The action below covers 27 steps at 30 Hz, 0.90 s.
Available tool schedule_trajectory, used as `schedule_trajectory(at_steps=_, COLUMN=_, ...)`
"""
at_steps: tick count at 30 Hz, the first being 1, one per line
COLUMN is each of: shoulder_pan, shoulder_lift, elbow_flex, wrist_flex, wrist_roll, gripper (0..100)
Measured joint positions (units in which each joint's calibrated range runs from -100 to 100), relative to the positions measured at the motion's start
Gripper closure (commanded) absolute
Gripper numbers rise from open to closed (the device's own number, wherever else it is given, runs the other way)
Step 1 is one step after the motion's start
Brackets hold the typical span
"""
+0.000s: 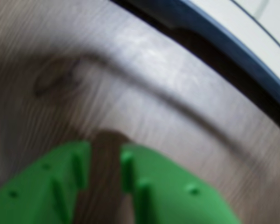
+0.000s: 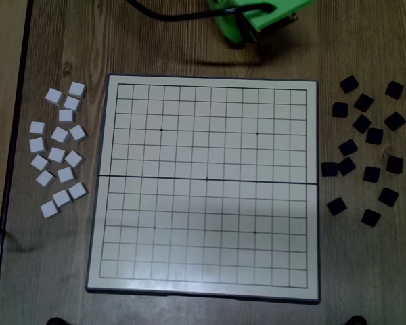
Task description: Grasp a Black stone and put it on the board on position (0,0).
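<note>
Overhead, the green arm [image 2: 260, 17] sits folded at the top edge of the frame, beyond the far side of the board [image 2: 203, 186], with a black cable [image 2: 169, 15] curling away beside it. Its jaws cannot be made out from above. Seen from the wrist, the two green fingers [image 1: 144, 182] stand slightly apart with a narrow gap between them, and nothing is held there; only bare wooden surface [image 1: 130, 93] shows through the gap. That view is blurred. Ahead of the jaws and to the upper right in the wrist view runs the dark blue rim of the board [image 1: 233, 44], clear of the fingertips.

The black stones [image 2: 365, 149] lie scattered on the surface at the right of the overhead view, just beside the board's right edge and well apart from the jaws; none appears in the wrist view. The white stones [image 2: 59, 149] are loosely clustered on the opposite side, by the board's left edge. The grid itself carries no stones, every corner included.
</note>
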Motion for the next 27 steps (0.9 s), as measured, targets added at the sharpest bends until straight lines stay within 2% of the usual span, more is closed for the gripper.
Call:
schedule_trajectory(at_steps=5, shoulder_pan=-2.16, shoulder_lift=13.88, elbow_flex=-17.97, wrist_flex=10.31, wrist_roll=0.05, gripper=94)
schedule_trajectory(at_steps=12, shoulder_pan=-4.64, shoulder_lift=24.47, elbow_flex=-42.74, wrist_flex=18.25, wrist_roll=0.44, gripper=94)
schedule_trajectory(at_steps=19, shoulder_pan=-9.70, shoulder_lift=33.06, elbow_flex=-60.44, wrist_flex=21.74, wrist_roll=-0.34, gripper=94)
schedule_trajectory(at_steps=27, shoulder_pan=-14.88, shoulder_lift=41.55, elbow_flex=-69.29, wrist_flex=21.74, wrist_roll=-0.34, gripper=94)
